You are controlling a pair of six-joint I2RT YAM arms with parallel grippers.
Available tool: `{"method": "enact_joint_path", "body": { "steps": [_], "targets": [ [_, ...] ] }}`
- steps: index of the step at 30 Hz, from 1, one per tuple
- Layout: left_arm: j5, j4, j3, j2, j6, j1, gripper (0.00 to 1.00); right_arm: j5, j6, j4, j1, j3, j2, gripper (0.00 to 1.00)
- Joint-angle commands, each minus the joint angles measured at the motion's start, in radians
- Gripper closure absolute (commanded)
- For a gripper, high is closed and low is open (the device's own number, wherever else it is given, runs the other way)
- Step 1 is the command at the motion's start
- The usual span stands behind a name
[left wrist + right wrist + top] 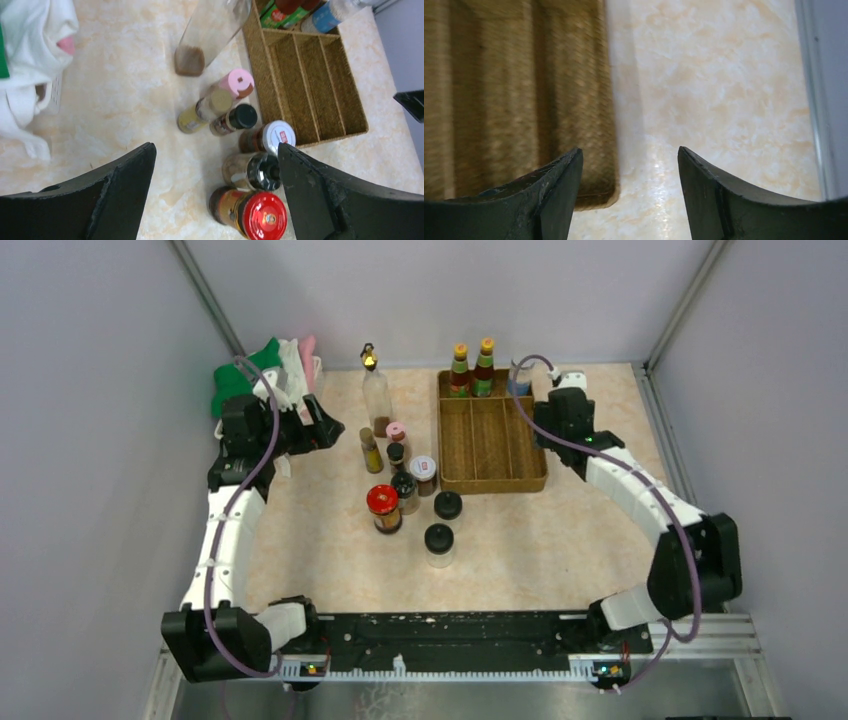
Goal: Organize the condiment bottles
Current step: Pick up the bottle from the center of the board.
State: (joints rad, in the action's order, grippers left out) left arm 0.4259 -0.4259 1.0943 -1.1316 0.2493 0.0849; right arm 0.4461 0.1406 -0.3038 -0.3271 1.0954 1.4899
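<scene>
A cluster of condiment bottles stands mid-table: a tall clear gold-topped bottle (376, 390), a yellow-capped one (371, 452), a pink-capped one (397, 430), a white-capped jar (423, 469), a red-capped jar (383, 508) and several black-capped ones (438, 543). Two red sauce bottles (471, 370) and a blue-labelled bottle (520, 376) stand at the far end of the brown tray (493, 482). My left gripper (322, 425) is open and empty, left of the cluster. The gripper hovers to the left of and behind the red-capped jar (260, 215). My right gripper (630, 150) is open and empty over the tray's right rim (601, 125).
A heap of white, green and pink cloths (270, 375) lies at the far left, behind the left arm. Grey walls close in the table on three sides. The right wall's foot (819, 100) runs close beside the right gripper.
</scene>
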Motion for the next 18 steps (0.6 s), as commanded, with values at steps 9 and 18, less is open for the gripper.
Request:
{"method": "enact_joint_path", "body": {
  "steps": [9, 18],
  "targets": [
    [0.003, 0.663, -0.039, -0.197, 0.052, -0.105, 0.14, -0.497, 0.034, 0.006, -0.018, 0.169, -0.096, 0.24],
    [-0.187, 0.759, 0.029, -0.399, -0.142, -0.291, 0.07, -0.556, 0.053, 0.055, -0.027, 0.251, 0.045, 0.22]
  ]
}}
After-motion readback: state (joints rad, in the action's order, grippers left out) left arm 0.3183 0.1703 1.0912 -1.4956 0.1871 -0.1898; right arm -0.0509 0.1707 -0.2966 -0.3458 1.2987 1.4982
